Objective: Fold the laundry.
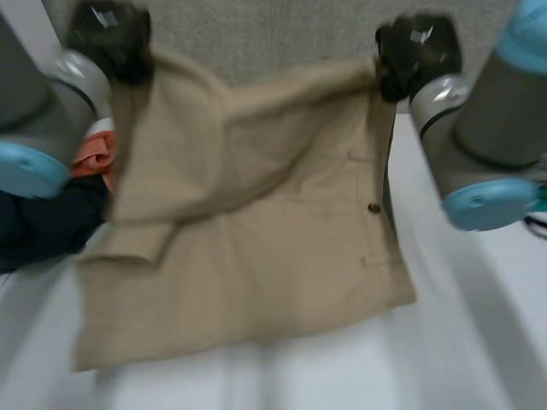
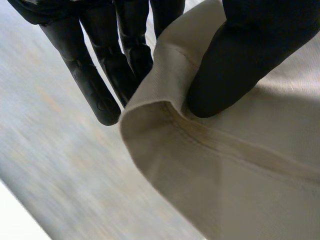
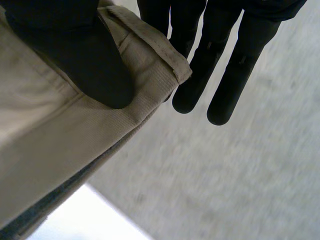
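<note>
Laundry on show is a khaki garment [image 1: 256, 256], held up by its two upper corners and hanging broad between the hands over the white table [image 1: 479, 342]. Whether its lower edge touches the tabletop I cannot tell. A small dark button [image 1: 373, 207] sits near the edge below the right hand, with stitched seams beside it.

The left hand [image 1: 111, 38] has the corner at its own side. In the left wrist view its thumb [image 2: 235, 65] presses down on the cloth just behind a folded, stitched hem, while the fingers [image 2: 95, 85] run straight along the other side of the cloth, so the hem is pinched between them.

The right hand [image 1: 414, 51] has the opposite corner (the one with a thick, turned-over band). In the right wrist view its thumb [image 3: 85, 55] lies on the khaki cloth and the straight fingers [image 3: 235, 75] reach past the corner's tip behind it, again a pinch.

Between the hands the upper edge sags a little, and the part under the left hand falls in a loose fold over the rest.

Beside the left arm, on the table, lie an orange cloth [image 1: 94, 154] and a dark cloth [image 1: 43, 226], the orange one partly behind the khaki garment's edge.
</note>
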You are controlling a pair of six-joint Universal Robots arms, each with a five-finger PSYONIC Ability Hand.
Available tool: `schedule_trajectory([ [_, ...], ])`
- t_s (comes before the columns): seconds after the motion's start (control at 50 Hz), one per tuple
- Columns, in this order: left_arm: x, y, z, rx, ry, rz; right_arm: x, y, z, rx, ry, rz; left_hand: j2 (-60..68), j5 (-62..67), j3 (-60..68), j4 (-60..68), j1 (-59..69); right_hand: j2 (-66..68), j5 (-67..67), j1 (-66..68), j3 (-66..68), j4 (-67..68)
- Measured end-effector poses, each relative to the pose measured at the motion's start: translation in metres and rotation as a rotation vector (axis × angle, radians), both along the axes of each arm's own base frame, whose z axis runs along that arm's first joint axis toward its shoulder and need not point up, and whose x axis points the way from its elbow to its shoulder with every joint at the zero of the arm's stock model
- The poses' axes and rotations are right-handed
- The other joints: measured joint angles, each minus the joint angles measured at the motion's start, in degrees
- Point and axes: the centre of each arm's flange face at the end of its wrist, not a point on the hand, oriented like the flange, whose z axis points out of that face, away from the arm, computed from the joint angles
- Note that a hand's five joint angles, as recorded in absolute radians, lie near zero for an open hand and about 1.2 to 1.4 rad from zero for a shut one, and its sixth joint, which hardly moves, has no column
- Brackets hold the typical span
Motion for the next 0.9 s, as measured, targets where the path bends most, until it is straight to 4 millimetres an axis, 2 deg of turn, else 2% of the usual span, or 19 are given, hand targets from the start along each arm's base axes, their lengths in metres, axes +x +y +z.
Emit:
schedule_trajectory([
  [0.02,-0.002,-0.006,-0.014,0.027,-0.009,-0.002,0.002,-0.006,-0.011,0.013,0.005,-0.01,0.0,0.0,0.0,0.0,0.0,0.0,0.0,0.0,0.0,0.0],
  [0.04,-0.006,-0.016,-0.039,0.073,-0.025,-0.005,0.006,-0.018,-0.032,0.034,0.015,-0.029,0.0,0.0,0.0,0.0,0.0,0.0,0.0,0.0,0.0,0.0],
  [0.1,-0.011,-0.034,-0.081,0.14,-0.041,0.0,0.013,-0.035,-0.061,0.047,0.023,-0.057,-8.9,-8.24,-8.85,-9.07,-9.14,-17.72,-17.16,-14.82,-17.48,-17.64],
  [0.12,-0.013,-0.042,-0.098,0.167,-0.044,0.01,0.018,-0.047,-0.081,0.05,0.026,-0.077,-30.25,-28.37,-28.65,-29.35,-32.11,-35.81,-34.66,-32.8,-35.25,-34.42],
  [0.14,-0.013,-0.044,-0.103,0.175,-0.044,0.015,0.019,-0.05,-0.085,0.049,0.027,-0.082,-35.14,-34.49,-34.61,-35.41,-39.1,-36.95,-35.84,-33.94,-36.32,-35.54],
  [0.16,-0.012,-0.049,-0.113,0.196,-0.04,0.036,0.022,-0.056,-0.095,0.047,0.028,-0.091,-47.95,-46.95,-47.43,-48.6,-50.65,-47.37,-47.52,-44.56,-47.01,-47.49],
  [0.22,-0.006,-0.053,-0.116,0.222,-0.019,0.103,0.025,-0.064,-0.106,0.049,0.037,-0.11,-56.22,-54.08,-56.15,-56.92,-54.01,-54.97,-54.28,-50.47,-55.51,-56.0],
  [0.28,0.002,-0.049,-0.105,0.225,0.001,0.155,0.023,-0.063,-0.1,0.053,0.044,-0.116,-56.58,-54.08,-56.31,-57.06,-54.01,-55.17,-54.28,-50.47,-55.92,-56.46],
  [0.32,0.013,-0.037,-0.083,0.222,0.019,0.206,0.015,-0.056,-0.084,0.064,0.058,-0.113,-56.62,-54.09,-56.31,-57.06,-54.01,-55.17,-54.28,-50.47,-55.96,-56.46],
  [0.36,0.018,-0.027,-0.073,0.222,0.021,0.218,0.01,-0.049,-0.075,0.073,0.074,-0.105,-56.72,-54.09,-56.31,-57.05,-54.01,-55.17,-54.28,-50.48,-55.96,-56.46],
  [0.42,0.029,0.008,-0.053,0.232,0.004,0.207,-0.004,-0.023,-0.059,0.119,0.152,-0.056,-56.79,-54.09,-56.32,-57.06,-54.01,-55.17,-54.28,-50.47,-55.96,-56.46],
  [0.46,0.032,0.025,-0.05,0.245,-0.014,0.187,-0.009,-0.009,-0.057,0.15,0.198,-0.025,-56.79,-54.08,-56.32,-57.06,-54.01,-55.17,-54.28,-50.47,-55.96,-56.46],
  [0.52,0.038,0.062,-0.054,0.299,-0.071,0.128,-0.02,0.023,-0.061,0.228,0.3,0.056,-52.98,-51.4,-52.71,-53.7,-49.86,-54.95,-54.09,-50.18,-55.57,-56.14],
  [0.58,0.044,0.11,-0.073,0.405,-0.158,0.045,-0.033,0.061,-0.077,0.346,0.413,0.16,-44.99,-43.57,-44.84,-45.5,-41.08,-50.24,-49.76,-45.94,-50.6,-51.53],
  [0.66,0.051,0.158,-0.102,0.545,-0.241,-0.034,-0.044,0.092,-0.096,0.456,0.491,0.245,-38.44,-36.65,-38.16,-38.56,-34.67,-45.79,-44.71,-41.09,-45.86,-46.54],
  [0.68,0.053,0.169,-0.108,0.579,-0.257,-0.05,-0.049,0.107,-0.108,0.509,0.52,0.286,-38.44,-36.65,-38.16,-38.56,-34.67,-44.59,-43.32,-39.54,-44.45,-45.11],
  [0.72,0.056,0.188,-0.123,0.648,-0.282,-0.079,-0.054,0.12,-0.121,0.55,0.539,0.325,-35.62,-33.96,-35.43,-35.79,-32.2,-44.32,-42.41,-38.71,-43.69,-44.2],
  [0.82,0.06,0.208,-0.152,0.747,-0.303,-0.113,-0.058,0.134,-0.15,0.546,0.537,0.371,-36.23,-34.98,-35.99,-36.65,-33.06,-39.25,-38.32,-34.59,-39.39,-39.99],
  [0.9,0.059,0.207,-0.17,0.767,-0.3,-0.116,-0.058,0.132,-0.168,0.481,0.52,0.366,-38.1,-37.17,-37.76,-38.63,-35.07,-37.51,-36.7,-32.98,-37.72,-38.27],
])
